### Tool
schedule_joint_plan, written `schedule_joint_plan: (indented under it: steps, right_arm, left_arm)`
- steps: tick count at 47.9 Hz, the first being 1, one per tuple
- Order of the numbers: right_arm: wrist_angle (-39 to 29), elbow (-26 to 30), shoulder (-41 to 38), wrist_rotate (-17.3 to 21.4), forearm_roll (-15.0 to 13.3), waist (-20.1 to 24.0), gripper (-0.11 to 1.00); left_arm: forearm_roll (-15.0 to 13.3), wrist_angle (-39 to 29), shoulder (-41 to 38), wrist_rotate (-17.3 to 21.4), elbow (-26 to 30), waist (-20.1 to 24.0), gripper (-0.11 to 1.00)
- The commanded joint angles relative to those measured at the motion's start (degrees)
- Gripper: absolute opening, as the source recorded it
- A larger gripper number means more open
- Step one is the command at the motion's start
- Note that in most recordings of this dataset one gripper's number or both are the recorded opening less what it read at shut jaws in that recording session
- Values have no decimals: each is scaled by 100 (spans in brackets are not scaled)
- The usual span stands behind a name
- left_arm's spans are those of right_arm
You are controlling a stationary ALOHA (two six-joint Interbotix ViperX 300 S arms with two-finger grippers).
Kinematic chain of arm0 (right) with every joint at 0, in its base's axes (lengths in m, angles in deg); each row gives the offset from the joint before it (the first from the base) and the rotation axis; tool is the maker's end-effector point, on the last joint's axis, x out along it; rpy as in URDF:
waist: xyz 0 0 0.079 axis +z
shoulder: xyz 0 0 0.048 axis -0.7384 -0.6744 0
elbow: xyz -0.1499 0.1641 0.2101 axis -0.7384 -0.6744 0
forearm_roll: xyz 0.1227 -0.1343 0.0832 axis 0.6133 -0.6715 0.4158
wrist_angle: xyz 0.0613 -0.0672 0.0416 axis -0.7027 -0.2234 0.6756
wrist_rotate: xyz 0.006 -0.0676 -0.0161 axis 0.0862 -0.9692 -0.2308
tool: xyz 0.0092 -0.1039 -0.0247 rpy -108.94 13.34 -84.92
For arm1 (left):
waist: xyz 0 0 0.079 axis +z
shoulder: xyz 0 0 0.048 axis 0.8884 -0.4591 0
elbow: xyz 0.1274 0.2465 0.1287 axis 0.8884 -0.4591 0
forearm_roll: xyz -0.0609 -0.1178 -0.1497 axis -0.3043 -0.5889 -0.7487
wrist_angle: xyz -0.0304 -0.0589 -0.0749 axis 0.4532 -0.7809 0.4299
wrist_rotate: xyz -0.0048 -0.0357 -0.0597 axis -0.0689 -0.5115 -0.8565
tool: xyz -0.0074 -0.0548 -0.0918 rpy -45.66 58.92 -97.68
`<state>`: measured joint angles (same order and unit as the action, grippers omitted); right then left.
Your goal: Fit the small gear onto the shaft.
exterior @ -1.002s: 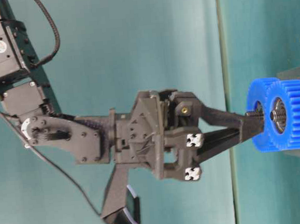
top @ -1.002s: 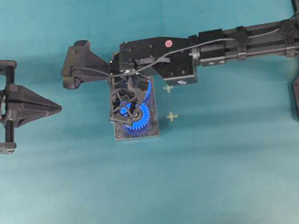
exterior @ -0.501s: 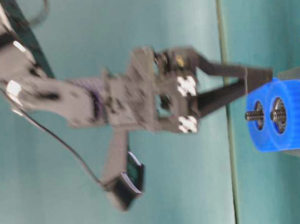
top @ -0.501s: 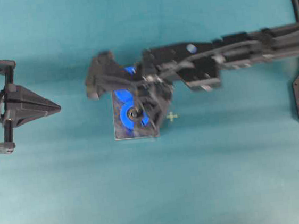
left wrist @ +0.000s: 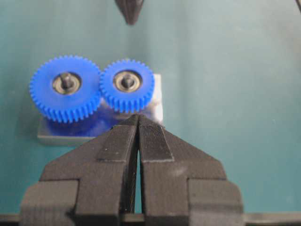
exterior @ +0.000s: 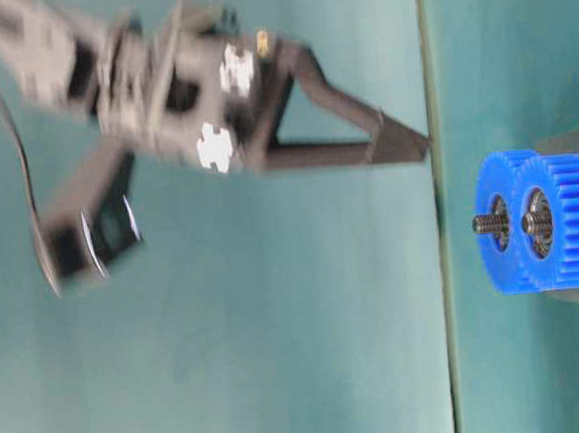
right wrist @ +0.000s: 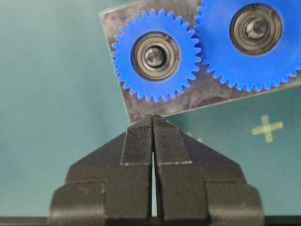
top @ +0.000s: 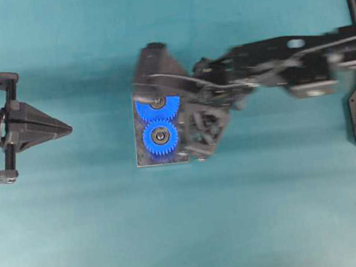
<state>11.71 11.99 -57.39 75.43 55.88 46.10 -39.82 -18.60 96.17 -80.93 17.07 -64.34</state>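
Observation:
The small gear point(top: 160, 137) sits flat on the grey plate point(top: 144, 161) with the shaft point(right wrist: 155, 57) through its dark hub. Its teeth mesh with the larger gear. It also shows in the left wrist view point(left wrist: 127, 84) and the right wrist view point(right wrist: 136, 56). My right gripper point(right wrist: 153, 117) is shut and empty. It point(exterior: 422, 146) is blurred, just right of the plate point(top: 203, 148) and raised off the gears. My left gripper point(top: 69, 128) is shut and empty at the far left, pointing at the plate point(left wrist: 138, 117).
The larger blue gear point(top: 156, 108) sits on its own peg at the plate's far end, partly under the right arm's wrist. A yellow cross mark point(right wrist: 267, 128) is on the teal table beside the plate. The right arm point(top: 299, 70) stretches in from the right.
My right gripper has lifted away to the right. The small gear stays on the shaft. The left arm has not moved.

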Motion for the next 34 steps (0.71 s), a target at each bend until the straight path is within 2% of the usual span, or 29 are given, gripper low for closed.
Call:
schedule_joint_plan:
  steps: [1,34]
  right_arm:
    - [316,-264,378,-62,0,-53,-1]
    - [1195,-1125,1020,-44,0,-79,-1]
  left_arm:
    - [9,26,-26,18,70,-9,0]
    - [18,26,-26,18,35,-9,0]
